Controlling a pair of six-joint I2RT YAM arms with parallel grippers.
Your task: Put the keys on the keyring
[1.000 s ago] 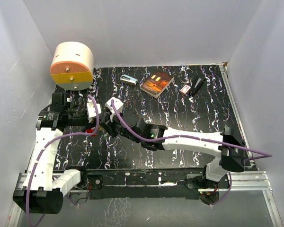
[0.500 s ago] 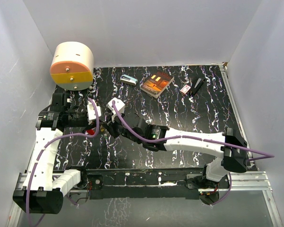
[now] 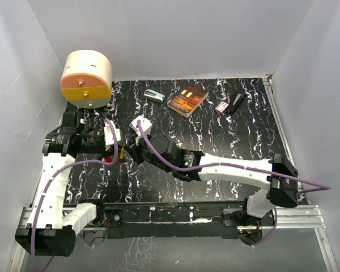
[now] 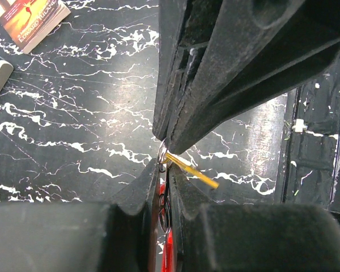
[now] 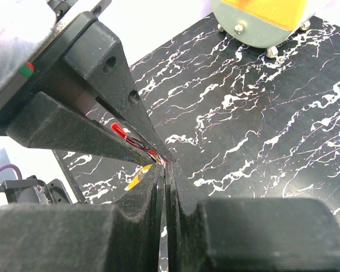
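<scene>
My left gripper [image 4: 164, 170] has its jaws closed on a red plastic-headed key [image 5: 120, 130] and some thin dark wire, with a small silver metal keyring [image 4: 162, 152] right at the fingertips. My right gripper [image 5: 161, 165] meets it tip to tip, jaws pressed together, and a yellow plastic key [image 4: 195, 173] juts from its tips. I read that as a pinch, though the contact itself is hidden. Both grippers sit over the left side of the black white-veined table [image 3: 215, 130], near the cream and orange drum [image 3: 86, 79]. An orange-covered book [image 3: 187, 99], a teal-and-white box [image 3: 153, 95] and a red-and-white box [image 3: 221, 106] lie well apart along the far edge.
</scene>
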